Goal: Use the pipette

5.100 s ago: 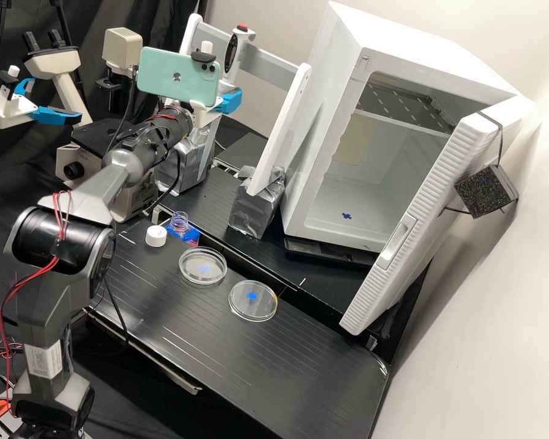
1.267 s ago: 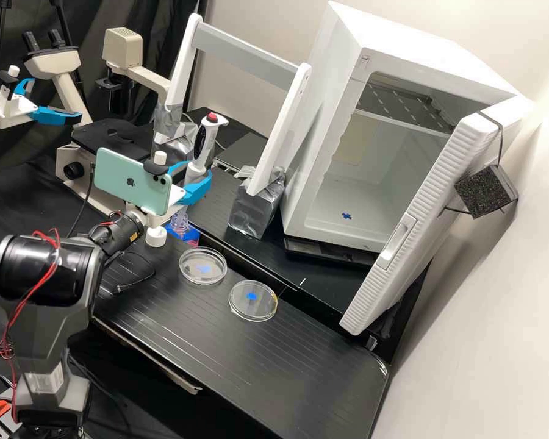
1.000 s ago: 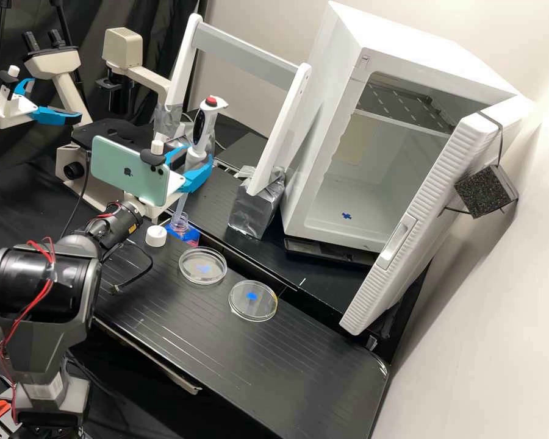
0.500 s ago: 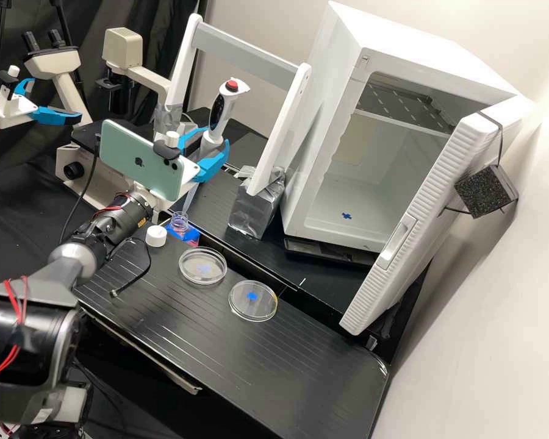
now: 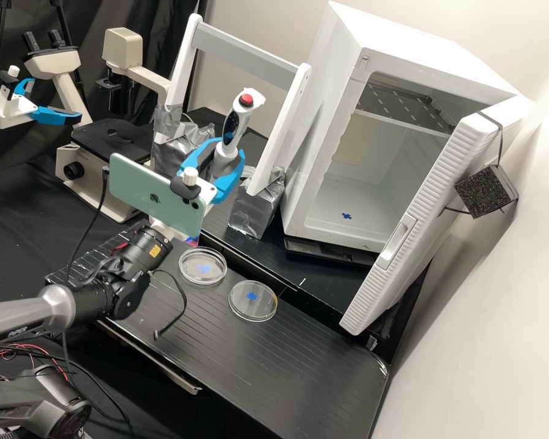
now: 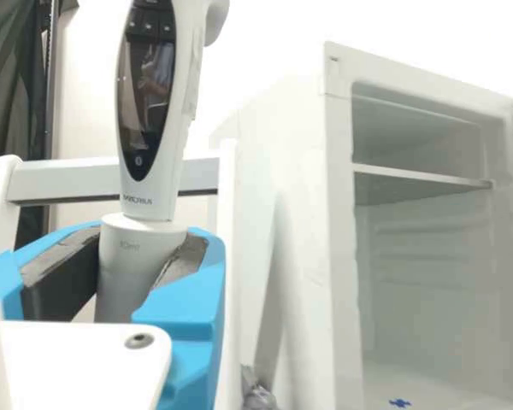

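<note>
In the high view the gripper (image 5: 230, 153) is shut around the grey collar of a white electronic pipette (image 5: 235, 125) with a red top button. The pipette leans slightly, button end up; its lower part is hidden behind the green phone on the wrist. A sliver of the blue and pink bottle (image 5: 193, 241) peeks out below the phone. Two clear round dishes, one (image 5: 202, 266) nearer the bottle and another (image 5: 252, 301) farther right, lie on the black bench. In the wrist view the gripper (image 6: 151, 248) has its dark pads against both sides of the pipette (image 6: 167, 111).
A white rack (image 5: 297, 103) with foil-wrapped feet stands behind the gripper. To the right is a white incubator (image 5: 332, 103) with its door (image 5: 421, 225) swung open. A microscope (image 5: 85, 189) stands at the left, near another blue-fingered gripper. A loose cable hangs over the bench.
The gripper has carried the pipette from above the bottle to the right and nearer the dishes. Earlier, the pipette's tip was at the bottle's mouth. The phone now covers the white cap and most of the bottle.
</note>
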`<state>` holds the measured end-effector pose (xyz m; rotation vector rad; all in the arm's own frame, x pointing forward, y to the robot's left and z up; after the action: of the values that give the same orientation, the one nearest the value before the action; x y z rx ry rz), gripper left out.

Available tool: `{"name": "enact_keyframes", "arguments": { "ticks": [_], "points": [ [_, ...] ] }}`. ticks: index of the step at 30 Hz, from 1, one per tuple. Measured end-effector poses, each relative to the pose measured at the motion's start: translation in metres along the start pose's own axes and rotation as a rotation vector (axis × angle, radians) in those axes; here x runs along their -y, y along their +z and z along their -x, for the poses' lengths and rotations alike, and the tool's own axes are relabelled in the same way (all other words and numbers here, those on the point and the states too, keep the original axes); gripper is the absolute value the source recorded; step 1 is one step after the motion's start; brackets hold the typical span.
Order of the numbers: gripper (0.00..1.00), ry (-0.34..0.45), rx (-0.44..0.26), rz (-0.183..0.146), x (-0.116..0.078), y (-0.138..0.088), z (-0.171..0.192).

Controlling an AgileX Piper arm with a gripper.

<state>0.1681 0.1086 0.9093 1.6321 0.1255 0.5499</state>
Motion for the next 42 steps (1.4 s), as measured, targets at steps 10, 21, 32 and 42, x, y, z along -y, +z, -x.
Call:
{"name": "enact_keyframes", "arguments": {
  "ticks": [10,21,32,42],
  "points": [
    [0.0,0.074,-0.017,0.061,-0.02,0.015,0.018],
    [0.0,0.027,0.003,0.118,-0.018,0.019,0.022],
    [0.0,-0.059,-0.008,0.138,-0.012,0.011,0.012],
    [0.0,-0.046,-0.017,0.142,-0.014,0.007,0.013]
  ]
}}
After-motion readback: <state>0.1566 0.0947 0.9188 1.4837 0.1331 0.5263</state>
